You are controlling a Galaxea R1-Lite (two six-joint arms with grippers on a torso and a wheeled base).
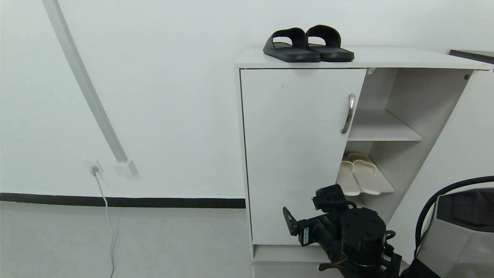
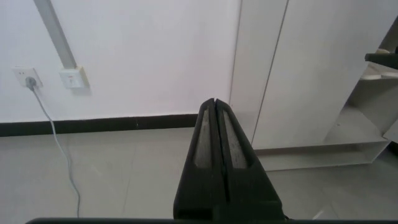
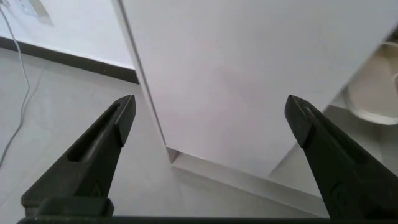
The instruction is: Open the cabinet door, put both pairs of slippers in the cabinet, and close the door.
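Observation:
A pair of black slippers [image 1: 308,44] stands on top of the white cabinet [image 1: 386,58]. Its left door [image 1: 293,154] with a metal handle [image 1: 349,114] is shut; the right half stands open, showing two shelves. A pair of beige slippers [image 1: 359,177] lies on the lower shelf [image 1: 386,188] and shows as a pale shape [image 3: 373,99] in the right wrist view. My right gripper [image 1: 307,206] [image 3: 211,106] hangs open and empty in front of the bottom of the left door. My left gripper [image 2: 214,107] is shut on nothing, low over the floor to the left of the cabinet [image 2: 298,74].
The cabinet's right door [image 1: 467,131] is swung out at the right. A wall socket [image 1: 92,168] with a cable running down to the floor sits left of the cabinet. A dark flat object [image 1: 471,55] lies on the cabinet top's far right. Bare floor [image 1: 135,239] stretches to the left.

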